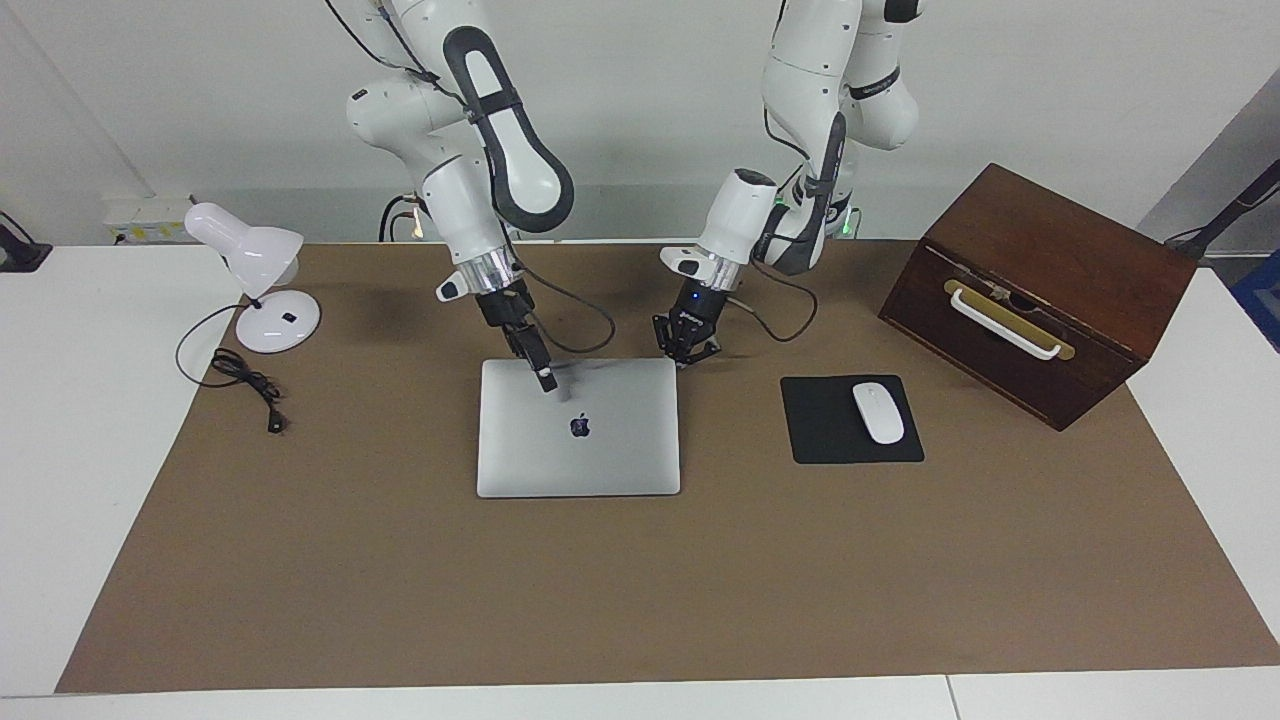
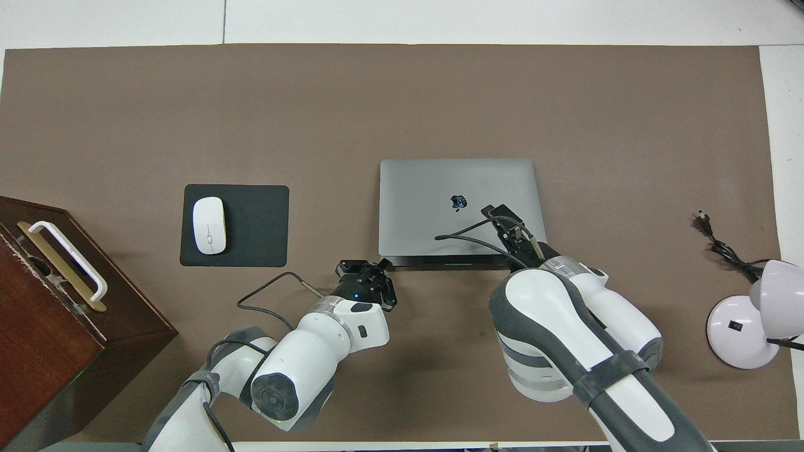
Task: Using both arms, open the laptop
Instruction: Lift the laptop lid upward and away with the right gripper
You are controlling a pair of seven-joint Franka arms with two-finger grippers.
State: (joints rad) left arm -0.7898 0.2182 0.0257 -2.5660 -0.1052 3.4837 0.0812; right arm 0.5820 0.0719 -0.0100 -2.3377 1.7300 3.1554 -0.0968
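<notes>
Indoors, brown mat (image 1: 640, 580) under laptop (image 1: 600, 450); left gripper (image 1: 682, 361) closed, right gripper (image 1: 546, 382) jaws unclear.

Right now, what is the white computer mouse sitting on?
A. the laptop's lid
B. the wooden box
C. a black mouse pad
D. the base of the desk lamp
C: the white mouse lies on the black mouse pad, beside the laptop toward the left arm's end of the table, apart from the wooden box and the desk lamp.
</notes>
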